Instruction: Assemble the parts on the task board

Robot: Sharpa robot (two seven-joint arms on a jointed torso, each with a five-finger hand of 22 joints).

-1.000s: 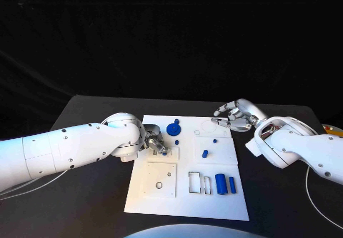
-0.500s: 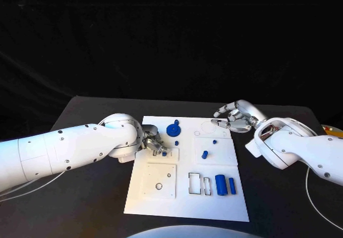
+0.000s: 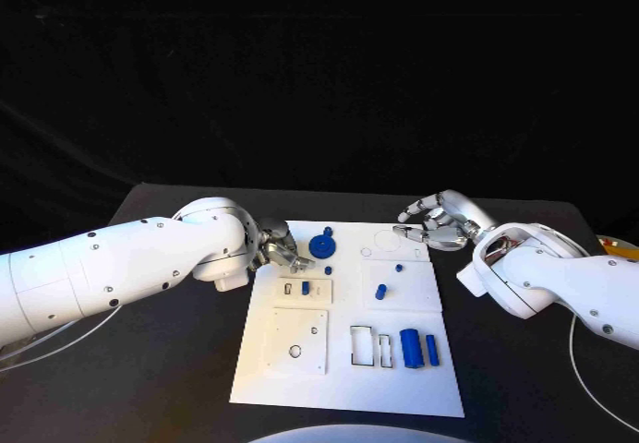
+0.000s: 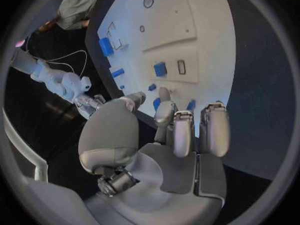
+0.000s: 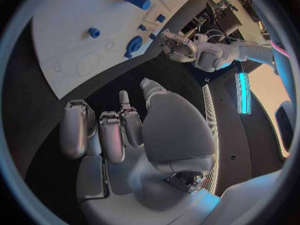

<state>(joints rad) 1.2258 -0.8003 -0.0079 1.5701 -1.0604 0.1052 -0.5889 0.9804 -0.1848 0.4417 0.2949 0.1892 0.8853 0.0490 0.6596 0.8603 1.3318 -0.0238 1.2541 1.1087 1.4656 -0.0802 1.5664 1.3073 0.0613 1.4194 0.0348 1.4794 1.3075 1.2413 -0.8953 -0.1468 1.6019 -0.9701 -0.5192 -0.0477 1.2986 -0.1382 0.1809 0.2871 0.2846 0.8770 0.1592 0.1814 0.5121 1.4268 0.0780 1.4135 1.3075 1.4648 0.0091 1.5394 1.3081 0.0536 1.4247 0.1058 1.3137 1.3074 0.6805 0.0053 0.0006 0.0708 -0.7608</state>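
Parts lay on the white task board (image 3: 400,388), a blue gear (image 3: 322,245) near its far edge. Left hand (image 3: 279,253) hovered just beside the gear, fingers loosely curled, holding nothing; right hand (image 3: 434,221) hung empty, fingers loosely curled, at the far right corner.

left hand (image 3: 277,252) beside blue gear (image 3: 322,245), board front open

A robotics lab: black-draped table (image 3: 174,360), white task board (image 3: 349,369), equipment racks (image 5: 220,6) behind.
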